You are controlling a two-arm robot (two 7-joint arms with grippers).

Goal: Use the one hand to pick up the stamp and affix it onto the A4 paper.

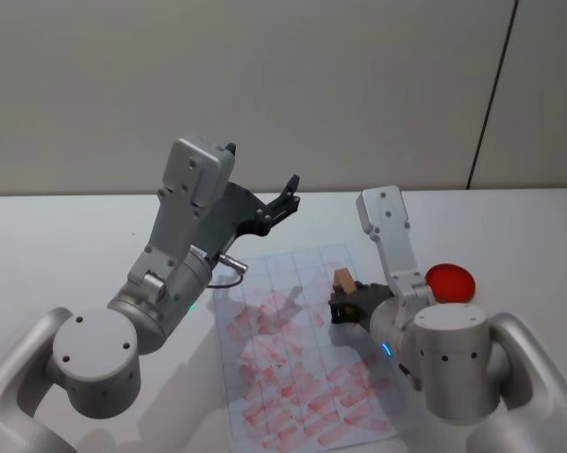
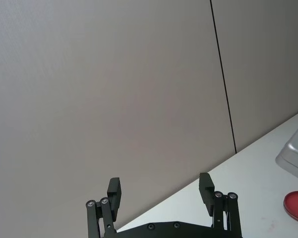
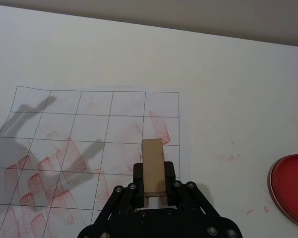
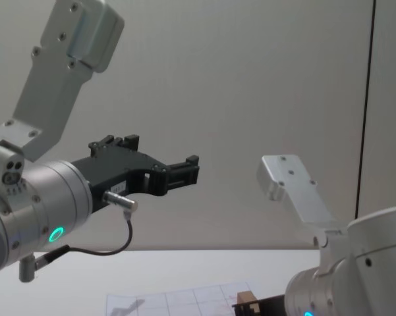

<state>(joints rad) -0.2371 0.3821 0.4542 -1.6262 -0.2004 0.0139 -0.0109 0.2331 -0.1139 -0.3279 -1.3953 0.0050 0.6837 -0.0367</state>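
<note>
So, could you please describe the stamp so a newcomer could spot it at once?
Find the gridded A4 paper on the white table. Above its right side, the right gripper grips the stamp, a small tan wooden block, unlike the flat red ink pad.

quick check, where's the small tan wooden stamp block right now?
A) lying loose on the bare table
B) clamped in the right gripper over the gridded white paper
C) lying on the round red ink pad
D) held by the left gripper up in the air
B: the small tan wooden stamp block sits between the black fingers of the right gripper, above the gridded white paper with its pinkish-red marks.
</note>
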